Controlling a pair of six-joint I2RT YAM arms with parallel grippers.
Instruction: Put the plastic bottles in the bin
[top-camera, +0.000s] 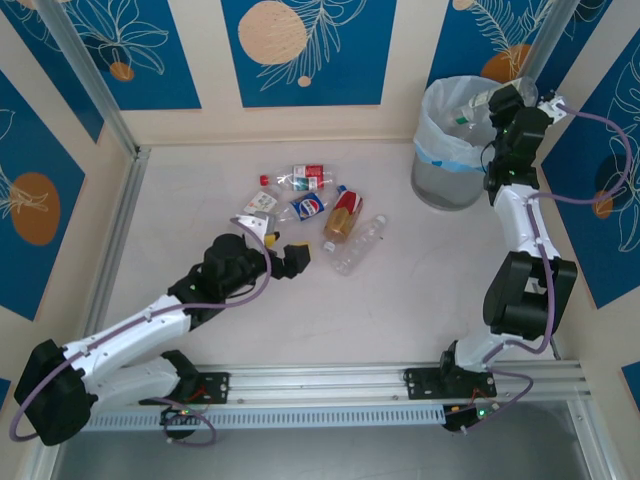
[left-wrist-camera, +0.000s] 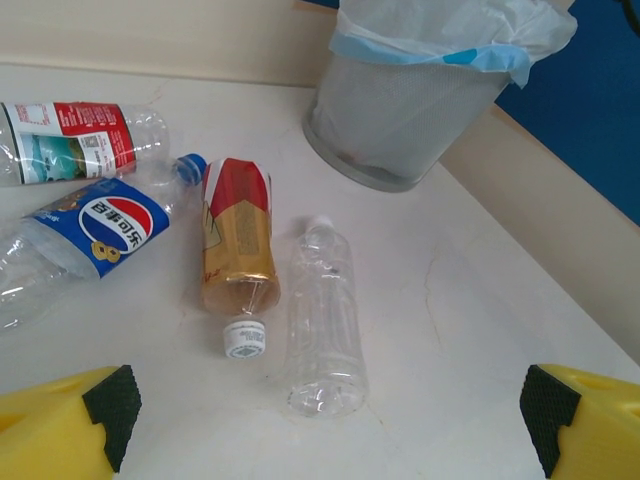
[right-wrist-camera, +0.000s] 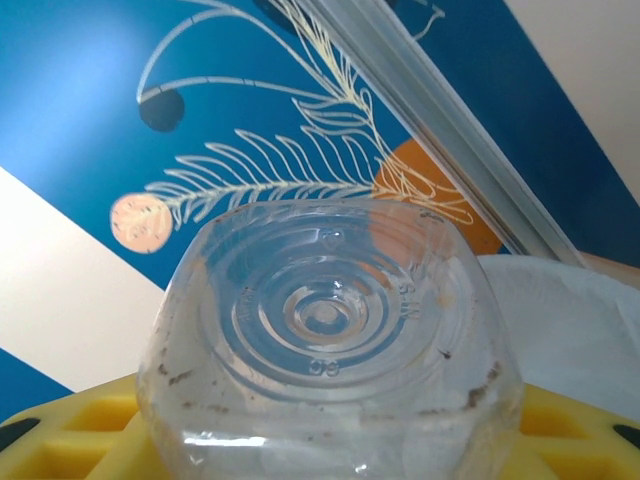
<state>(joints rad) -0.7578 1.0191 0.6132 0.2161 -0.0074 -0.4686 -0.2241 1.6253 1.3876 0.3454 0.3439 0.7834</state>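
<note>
Left gripper (left-wrist-camera: 325, 420) spread wide; unlabelled bottle (left-wrist-camera: 325, 320) lies just ahead between its fingers. Right gripper (top-camera: 498, 101) pinches clear bottle (right-wrist-camera: 325, 330), bin (top-camera: 440, 182) beneath it.

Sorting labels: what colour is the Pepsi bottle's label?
Blue label on the clear plastic bottle; clearest from left wrist.

free: table (top-camera: 430, 290) btwn bottle pile (top-camera: 308, 207) & bin (top-camera: 445, 185) | obstr: right gripper (top-camera: 497, 100) + held bottle (right-wrist-camera: 325, 320) over bin mouth
</note>
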